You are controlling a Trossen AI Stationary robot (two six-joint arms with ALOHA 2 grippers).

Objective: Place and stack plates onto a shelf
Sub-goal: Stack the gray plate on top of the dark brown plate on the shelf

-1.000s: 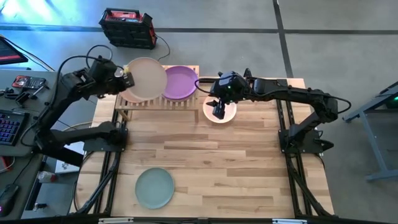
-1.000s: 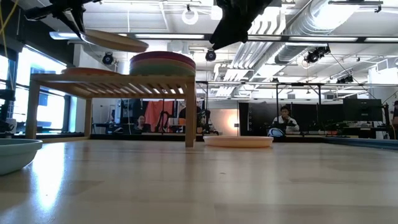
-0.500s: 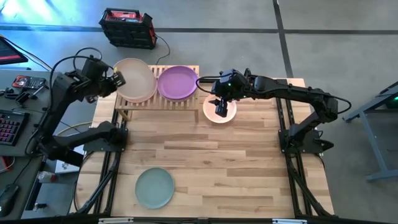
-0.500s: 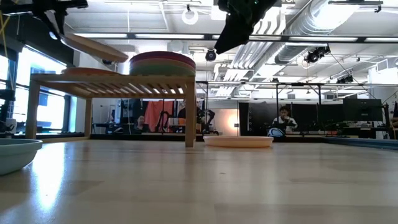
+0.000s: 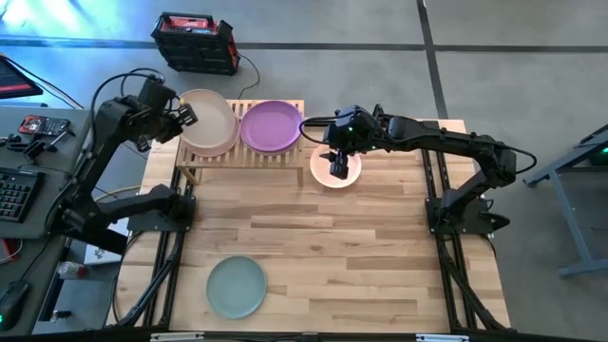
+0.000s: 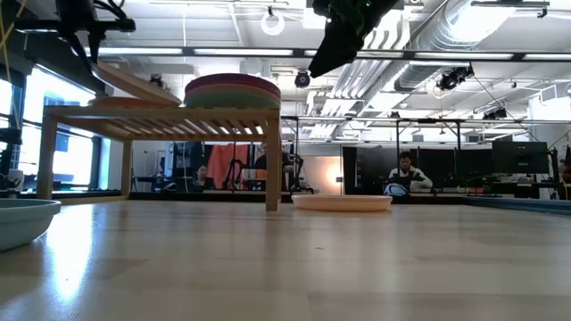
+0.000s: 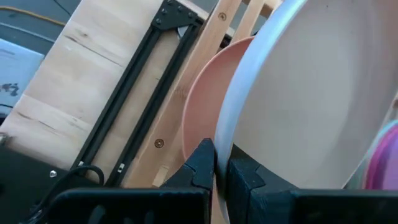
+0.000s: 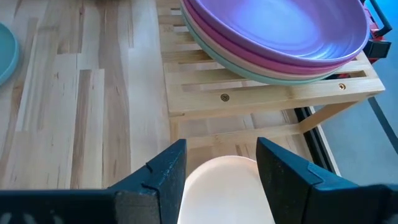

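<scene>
- Lower left of the high view: a teal plate lies alone on the table, untouched over the last second.
- Centre right: the right gripper hovers with fingers partly open and empty over the peach plate, just beside the shelf; it has barely moved.
- Upper left: the left gripper, pinched shut on the beige plate, has carried it down from above onto the shelf's left stack, beside the purple-topped stack. The plate sits tilted, so release probably comes next.
</scene>
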